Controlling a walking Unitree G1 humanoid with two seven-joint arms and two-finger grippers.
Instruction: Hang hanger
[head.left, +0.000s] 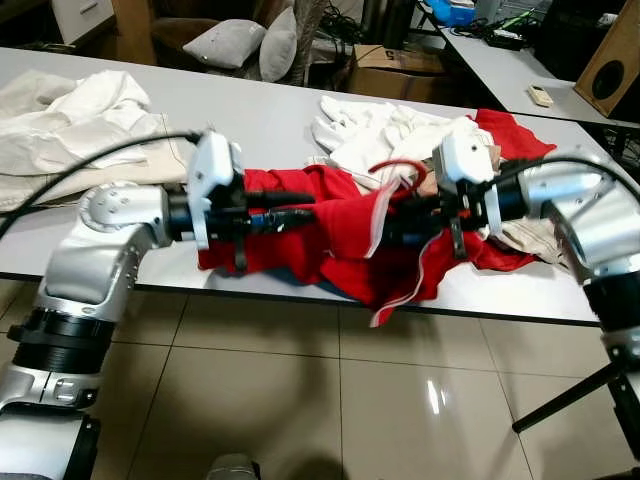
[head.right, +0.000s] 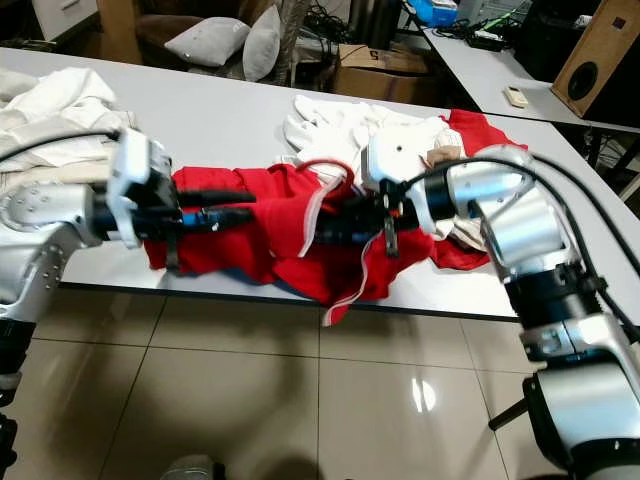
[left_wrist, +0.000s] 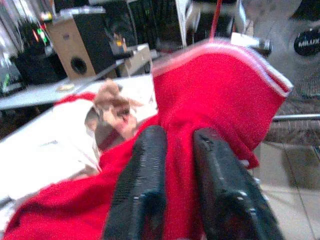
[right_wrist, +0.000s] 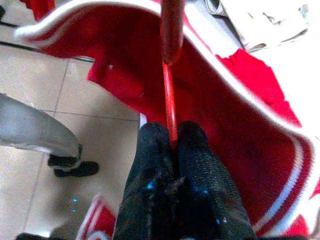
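While my right gripper (right_wrist: 170, 145) pinches the red hanger (right_wrist: 169, 95) wire inside the red garment (head.left: 340, 235) at frame centre, my left gripper (left_wrist: 177, 150) has its 2 fingers clamped on the fabric, holding it taut over the white table (head.left: 270, 115) edge for threading.

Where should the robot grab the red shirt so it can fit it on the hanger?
Best by the white-striped edge of the shirt, coming in from the table's front side. That edge is the opening's firm rim, and it hangs over the table rim, so fingers could probably close over it. The left hand already pinches the cloth; the right hand pinches the hanger rod inside.
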